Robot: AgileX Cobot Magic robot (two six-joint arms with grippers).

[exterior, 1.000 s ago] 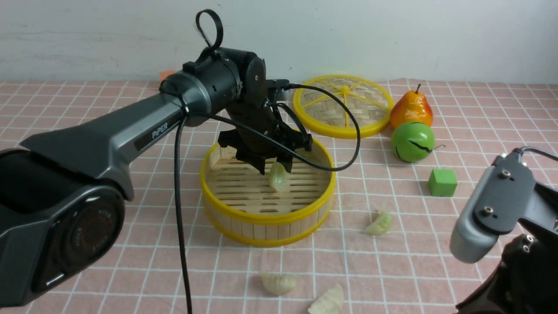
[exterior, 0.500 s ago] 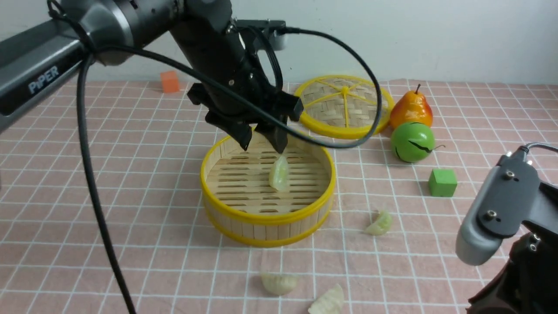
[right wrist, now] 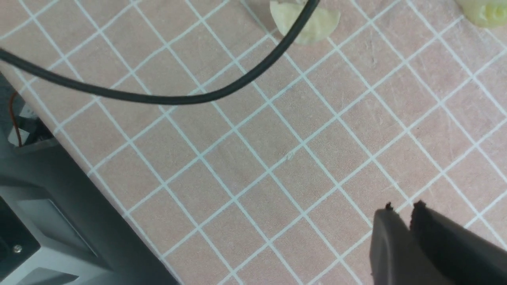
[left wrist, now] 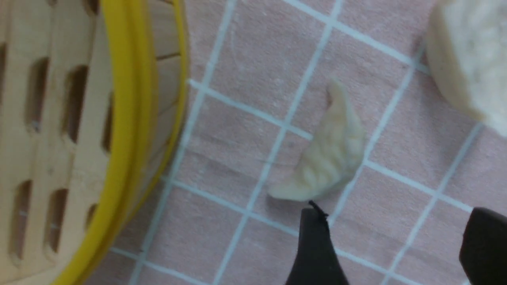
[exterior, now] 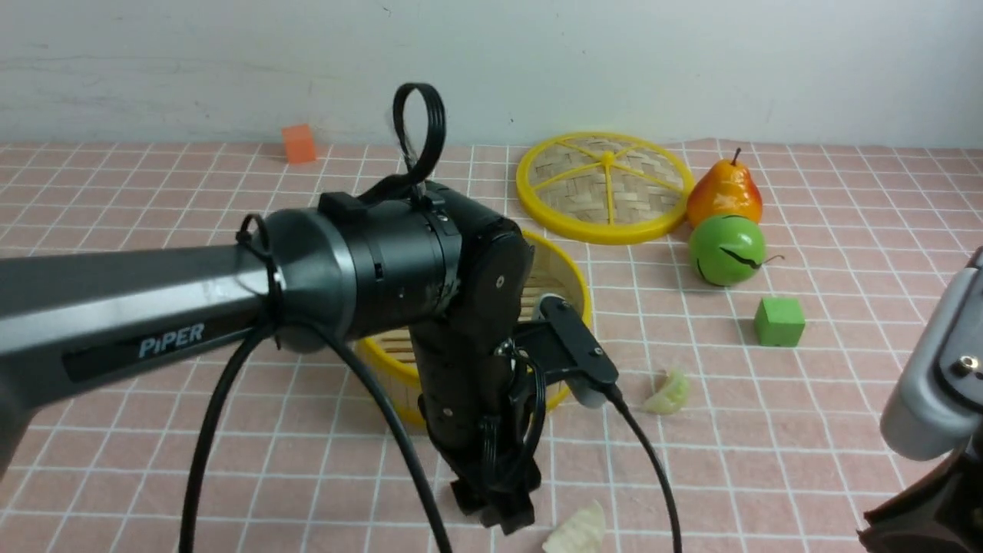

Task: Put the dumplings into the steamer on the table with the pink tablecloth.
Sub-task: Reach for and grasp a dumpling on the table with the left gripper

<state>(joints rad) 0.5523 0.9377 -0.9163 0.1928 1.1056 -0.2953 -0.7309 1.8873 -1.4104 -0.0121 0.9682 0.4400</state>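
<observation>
Hovering low at near edge of pink tablecloth (exterior: 153, 230): L gripper (exterior: 491, 518), claw spread wide, nothing in it. L wrist cam shows one dumpling (left wrist: 332, 154) flat on the cloth just past one fingertip (left wrist: 315, 237), clear of the steamer (left wrist: 126, 118) wall. 2nd dumpling (exterior: 580, 531) sits just right of the gripper, at near edge. 3rd dumpling (exterior: 670, 393) lies right of steamer, nearer than green cube (exterior: 779, 321). L arm (exterior: 369, 269) blocks most of steamer interior, so can't tell contents. R gripper (right wrist: 404, 208) is over bare cloth near right, fingers pressed almost together, empty.
</observation>
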